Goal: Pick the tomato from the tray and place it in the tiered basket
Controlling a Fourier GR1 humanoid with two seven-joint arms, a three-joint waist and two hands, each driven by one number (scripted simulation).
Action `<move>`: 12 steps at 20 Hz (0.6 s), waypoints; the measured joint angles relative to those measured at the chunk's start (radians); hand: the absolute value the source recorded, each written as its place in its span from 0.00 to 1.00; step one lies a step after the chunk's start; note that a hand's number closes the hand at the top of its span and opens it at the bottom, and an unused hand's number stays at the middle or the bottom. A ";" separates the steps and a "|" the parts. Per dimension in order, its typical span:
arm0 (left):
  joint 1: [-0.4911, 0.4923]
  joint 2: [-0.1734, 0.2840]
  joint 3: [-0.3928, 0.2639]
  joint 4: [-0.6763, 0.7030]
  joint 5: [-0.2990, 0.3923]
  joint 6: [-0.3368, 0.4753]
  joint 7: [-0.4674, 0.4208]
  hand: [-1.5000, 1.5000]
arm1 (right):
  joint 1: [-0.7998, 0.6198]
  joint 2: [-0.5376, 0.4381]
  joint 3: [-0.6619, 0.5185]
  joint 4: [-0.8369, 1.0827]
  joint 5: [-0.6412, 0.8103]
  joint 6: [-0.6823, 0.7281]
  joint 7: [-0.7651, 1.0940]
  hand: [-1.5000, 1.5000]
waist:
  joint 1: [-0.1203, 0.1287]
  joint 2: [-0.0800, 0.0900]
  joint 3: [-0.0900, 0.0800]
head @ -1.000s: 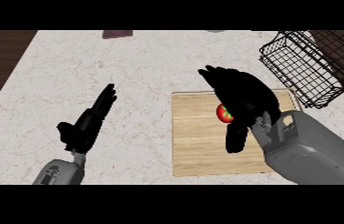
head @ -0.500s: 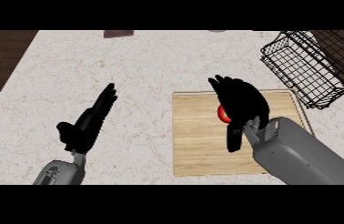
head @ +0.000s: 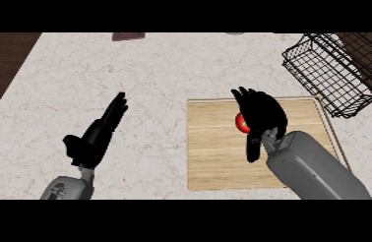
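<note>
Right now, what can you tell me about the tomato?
The tomato is small, round and red, with a bit of green on it. It sits on the pale wooden tray. The right hand covers most of it from the right, so only its left side shows. Whether the hand touches it cannot be told.

1 tomato point(head: 242, 122), 1 wooden tray point(head: 214, 152), 1 wire basket point(head: 327, 71), 2 hands: left hand point(head: 93, 137), right hand point(head: 263, 115)
</note>
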 measured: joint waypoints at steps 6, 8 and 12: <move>0.017 -0.009 0.025 -0.019 -0.019 -0.024 -0.001 0.50 | 0.049 0.032 -0.063 0.069 0.093 -0.006 -0.093 0.00 | 0.000 0.000 0.000; 0.009 -0.018 0.034 -0.004 -0.030 -0.029 -0.002 0.50 | 0.061 0.047 -0.082 0.090 0.125 -0.005 -0.120 0.00 | 0.000 0.000 0.000; -0.021 -0.040 0.049 0.012 -0.046 -0.035 0.011 0.50 | 0.069 0.084 -0.118 0.127 0.175 0.009 -0.159 0.00 | -0.001 0.000 0.000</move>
